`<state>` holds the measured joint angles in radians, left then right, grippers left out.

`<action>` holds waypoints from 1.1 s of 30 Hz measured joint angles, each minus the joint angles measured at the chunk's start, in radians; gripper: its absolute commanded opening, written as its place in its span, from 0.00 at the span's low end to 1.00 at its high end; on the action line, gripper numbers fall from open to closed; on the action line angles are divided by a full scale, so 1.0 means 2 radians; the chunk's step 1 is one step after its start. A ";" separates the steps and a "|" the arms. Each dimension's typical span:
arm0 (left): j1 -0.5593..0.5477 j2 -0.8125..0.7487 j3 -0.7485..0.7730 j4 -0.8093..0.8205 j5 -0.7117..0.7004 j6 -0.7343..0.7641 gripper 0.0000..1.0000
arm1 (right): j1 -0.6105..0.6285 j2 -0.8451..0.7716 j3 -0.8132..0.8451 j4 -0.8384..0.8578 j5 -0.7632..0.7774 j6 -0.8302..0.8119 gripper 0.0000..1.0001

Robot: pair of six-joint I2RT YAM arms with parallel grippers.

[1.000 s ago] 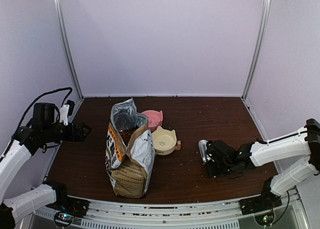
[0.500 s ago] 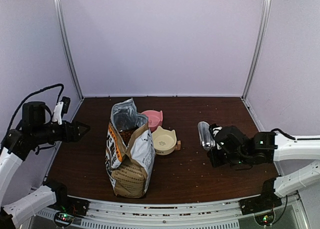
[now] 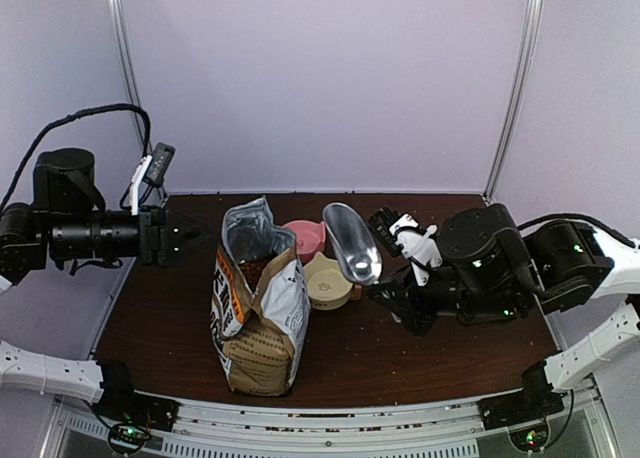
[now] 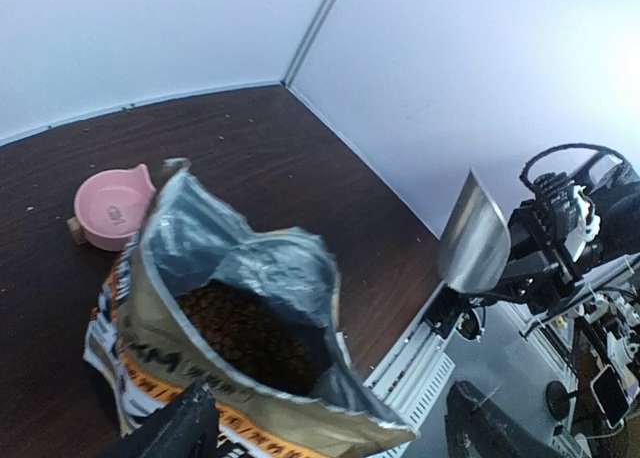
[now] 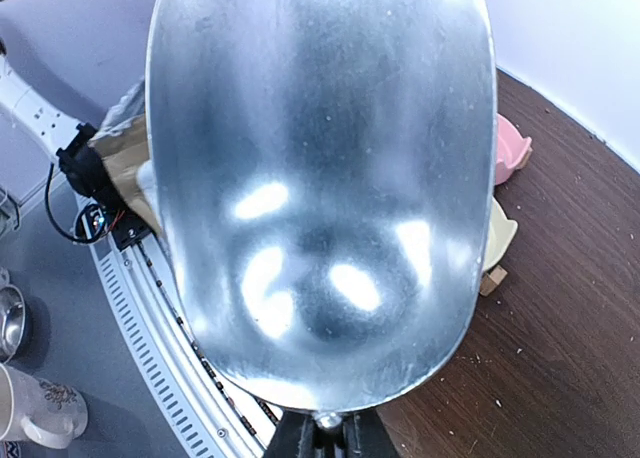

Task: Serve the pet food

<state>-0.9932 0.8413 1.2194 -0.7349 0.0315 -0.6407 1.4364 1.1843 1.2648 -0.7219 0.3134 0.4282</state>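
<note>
The pet food (image 3: pixel 255 270) is a dark-brown heap inside the open printed bag (image 3: pixel 258 323), which stands upright at the table's front left. It also shows in the left wrist view (image 4: pixel 240 330) through the bag's mouth (image 4: pixel 250 258). My right gripper (image 3: pixel 390 296) is shut on the handle of a silver scoop (image 3: pixel 352 243) and holds it raised and empty above the cream bowl (image 3: pixel 328 281). In the right wrist view the scoop (image 5: pixel 320 178) fills the frame, above my gripper (image 5: pixel 322 440). My left gripper (image 3: pixel 186 235) is open and empty, in the air left of the bag, with its jaws wide apart (image 4: pixel 335 440).
A pink bowl (image 3: pixel 305 236) sits behind the cream bowl and shows in the left wrist view (image 4: pixel 112 208). A small wooden block (image 3: pixel 357 292) lies beside the cream bowl. Crumbs are scattered on the dark wood table (image 3: pixel 440 358). Purple walls enclose three sides.
My right arm has lifted the scoop off the table and swung it up and left to above the cream bowl. My left arm has risen and moved right toward the bag.
</note>
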 measured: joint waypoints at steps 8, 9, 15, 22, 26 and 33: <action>-0.080 0.090 0.040 0.068 -0.005 -0.036 0.83 | 0.056 0.085 0.084 -0.045 0.026 -0.053 0.00; -0.081 0.092 0.040 0.074 -0.005 -0.039 0.84 | 0.057 0.092 0.090 -0.050 0.029 -0.059 0.00; -0.083 0.103 0.039 0.094 -0.002 -0.053 0.84 | 0.062 0.119 0.117 -0.072 0.052 -0.085 0.00; -0.083 0.126 0.039 0.091 0.000 -0.063 0.55 | 0.067 0.127 0.127 -0.079 0.070 -0.102 0.00; -0.083 0.127 0.039 0.090 0.001 -0.066 0.43 | 0.068 0.135 0.130 -0.082 0.079 -0.108 0.00; -0.083 0.127 0.038 0.090 0.011 -0.068 0.52 | 0.068 0.144 0.138 -0.094 0.093 -0.108 0.00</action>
<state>-1.1595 1.0950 1.2953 -0.5552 0.0532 -0.7776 1.5734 1.4719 1.5406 -0.9100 0.4988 0.2131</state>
